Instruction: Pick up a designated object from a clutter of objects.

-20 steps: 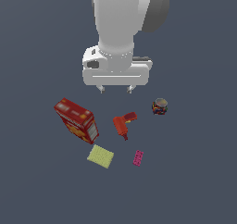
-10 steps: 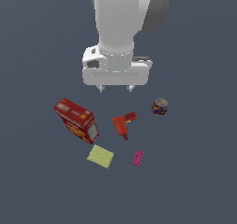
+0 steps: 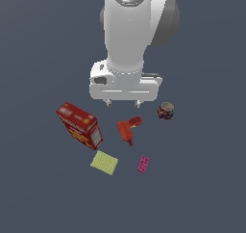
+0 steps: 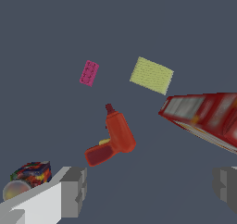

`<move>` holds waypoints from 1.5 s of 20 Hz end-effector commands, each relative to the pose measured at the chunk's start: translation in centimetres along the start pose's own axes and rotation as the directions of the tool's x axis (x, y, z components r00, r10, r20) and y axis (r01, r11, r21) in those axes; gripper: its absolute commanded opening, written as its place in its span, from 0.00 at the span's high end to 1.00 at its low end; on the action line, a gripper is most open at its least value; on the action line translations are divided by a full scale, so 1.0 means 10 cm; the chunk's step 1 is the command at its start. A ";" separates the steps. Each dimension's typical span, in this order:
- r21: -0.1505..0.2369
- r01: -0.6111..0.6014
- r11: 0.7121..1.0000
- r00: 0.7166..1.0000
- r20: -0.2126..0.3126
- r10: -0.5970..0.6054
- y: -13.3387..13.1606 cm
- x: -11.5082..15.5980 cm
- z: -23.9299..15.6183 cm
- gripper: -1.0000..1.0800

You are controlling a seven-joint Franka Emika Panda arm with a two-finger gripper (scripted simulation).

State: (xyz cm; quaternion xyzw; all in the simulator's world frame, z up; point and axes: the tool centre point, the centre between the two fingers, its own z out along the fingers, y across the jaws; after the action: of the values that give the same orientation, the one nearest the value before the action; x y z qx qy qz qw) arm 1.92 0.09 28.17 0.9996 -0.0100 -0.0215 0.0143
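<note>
The tiny magenta-pink studded brick (image 3: 143, 164) lies flat on the grey floor, also in the wrist view (image 4: 89, 73). Around it lies the clutter: a red toy drill (image 3: 129, 130) (image 4: 112, 138), a pale yellow square pad (image 3: 104, 162) (image 4: 151, 75), a red cracker box (image 3: 79, 125) (image 4: 203, 117) and a small multicoloured can (image 3: 165, 110) (image 4: 28, 176). My gripper (image 3: 122, 102) (image 4: 150, 190) hangs open and empty well above the floor, beyond the drill and far from the brick. Its fingers (image 4: 74, 190) stand wide apart.
The objects lie spread on a plain dark grey floor (image 3: 202, 179). The drill sits between my gripper and the brick. The can stands off toward the exterior view's right, the cracker box toward its left.
</note>
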 end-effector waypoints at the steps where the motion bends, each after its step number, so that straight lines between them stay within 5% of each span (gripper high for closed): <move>1: 0.001 -0.023 1.000 1.000 -0.003 0.023 -0.06 0.12 0.10 0.04; 17: 0.021 -0.233 0.972 0.972 -0.024 0.234 -0.63 1.01 1.26 0.04; 30: 0.040 -0.345 0.938 0.938 -0.029 0.346 -0.96 1.31 2.02 0.04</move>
State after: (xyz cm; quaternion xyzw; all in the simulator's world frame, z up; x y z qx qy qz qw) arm 14.08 8.65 7.68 0.9835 -0.1808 -0.0016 0.0016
